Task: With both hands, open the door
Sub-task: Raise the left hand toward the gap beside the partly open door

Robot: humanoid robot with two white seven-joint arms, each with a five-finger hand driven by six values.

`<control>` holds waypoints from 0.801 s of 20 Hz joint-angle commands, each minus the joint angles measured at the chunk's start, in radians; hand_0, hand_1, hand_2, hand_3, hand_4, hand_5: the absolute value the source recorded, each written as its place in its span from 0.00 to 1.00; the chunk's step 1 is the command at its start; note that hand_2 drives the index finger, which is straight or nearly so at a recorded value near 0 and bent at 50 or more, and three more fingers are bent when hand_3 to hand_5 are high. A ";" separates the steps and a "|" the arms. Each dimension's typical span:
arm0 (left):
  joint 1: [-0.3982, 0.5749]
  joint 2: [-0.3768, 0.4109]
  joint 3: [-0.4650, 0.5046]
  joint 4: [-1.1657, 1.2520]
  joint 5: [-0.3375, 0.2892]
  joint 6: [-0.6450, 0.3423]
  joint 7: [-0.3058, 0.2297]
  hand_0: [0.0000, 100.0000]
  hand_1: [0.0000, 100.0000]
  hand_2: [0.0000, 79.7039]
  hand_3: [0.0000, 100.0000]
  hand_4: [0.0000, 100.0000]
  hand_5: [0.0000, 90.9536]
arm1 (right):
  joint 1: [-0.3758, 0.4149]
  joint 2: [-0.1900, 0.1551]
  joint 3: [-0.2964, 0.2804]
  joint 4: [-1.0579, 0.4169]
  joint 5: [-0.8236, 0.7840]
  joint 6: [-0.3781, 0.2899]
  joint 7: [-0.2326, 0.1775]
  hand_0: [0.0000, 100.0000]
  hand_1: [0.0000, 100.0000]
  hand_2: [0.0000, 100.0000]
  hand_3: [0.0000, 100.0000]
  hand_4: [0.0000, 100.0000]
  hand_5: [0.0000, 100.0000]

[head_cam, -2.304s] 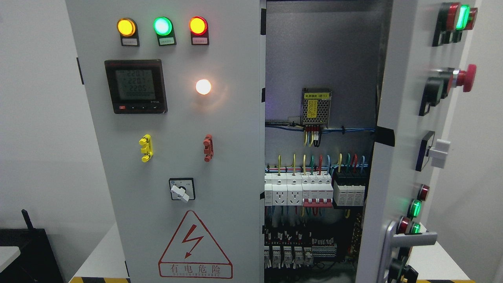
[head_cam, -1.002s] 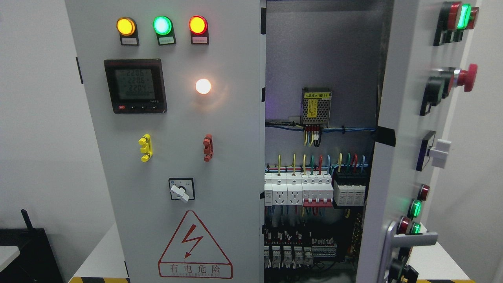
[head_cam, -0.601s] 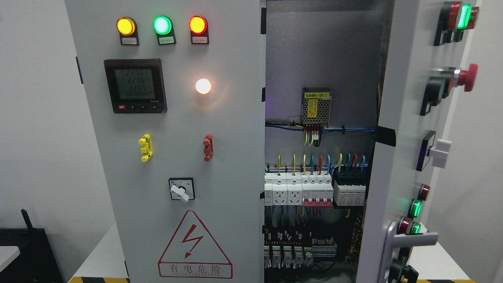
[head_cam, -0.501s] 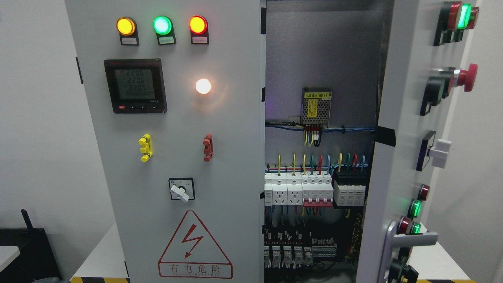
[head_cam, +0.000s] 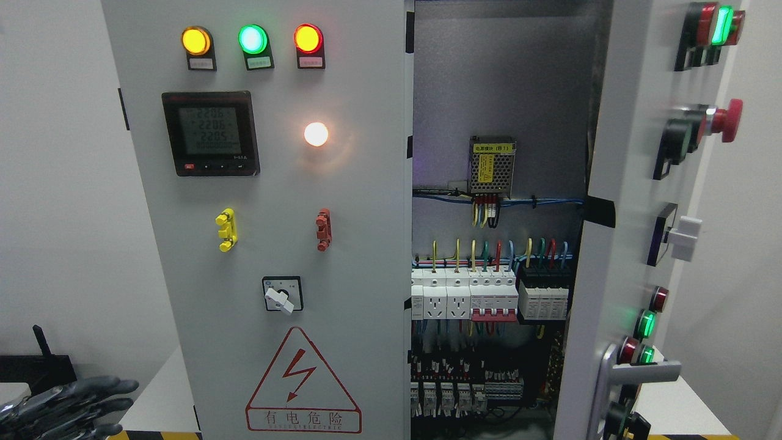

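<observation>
Door [head_cam: 617, 201] stands ajar; left hand [head_cam: 64, 406], cut off, fingers [head_cam: 104, 386] spread, empty

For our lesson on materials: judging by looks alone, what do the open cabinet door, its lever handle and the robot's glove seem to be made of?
Open right door: probably sheet metal painted matt light grey, going by its thin flat edge.
Lever handle: seemingly brushed or satin metal, silvery with a soft sheen.
Left hand: covered in dark grey glove, possibly rubber-coated fabric; slightly shiny, wrinkled.
</observation>
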 commanded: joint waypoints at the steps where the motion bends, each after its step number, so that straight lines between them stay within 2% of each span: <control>1: -0.359 0.080 -0.500 0.020 0.008 0.011 0.016 0.00 0.00 0.00 0.00 0.03 0.00 | 0.000 0.000 0.000 0.000 -0.001 0.000 0.000 0.11 0.00 0.00 0.00 0.00 0.00; 4: -0.591 0.074 -0.708 0.020 0.016 0.095 0.018 0.00 0.00 0.00 0.00 0.03 0.00 | 0.000 0.000 0.000 0.000 0.000 0.000 0.000 0.11 0.00 0.00 0.00 0.00 0.00; 6: -0.720 0.075 -0.828 0.021 0.060 0.135 0.018 0.00 0.00 0.00 0.00 0.03 0.00 | 0.000 0.000 0.000 0.000 0.000 0.000 0.000 0.11 0.00 0.00 0.00 0.00 0.00; 10: -1.078 0.080 -1.197 0.020 0.172 0.140 0.052 0.00 0.00 0.00 0.00 0.03 0.00 | 0.000 0.000 0.000 0.000 0.000 0.000 0.000 0.11 0.00 0.00 0.00 0.00 0.00; 12: -1.178 0.069 -1.289 0.012 0.231 0.140 0.075 0.00 0.00 0.00 0.00 0.03 0.00 | 0.000 0.000 0.000 0.000 -0.001 0.000 0.000 0.11 0.00 0.00 0.00 0.00 0.00; 16: -1.307 0.020 -1.411 0.003 0.258 0.140 0.087 0.00 0.00 0.00 0.00 0.03 0.00 | 0.000 0.000 0.001 0.000 0.000 0.000 0.000 0.11 0.00 0.00 0.00 0.00 0.00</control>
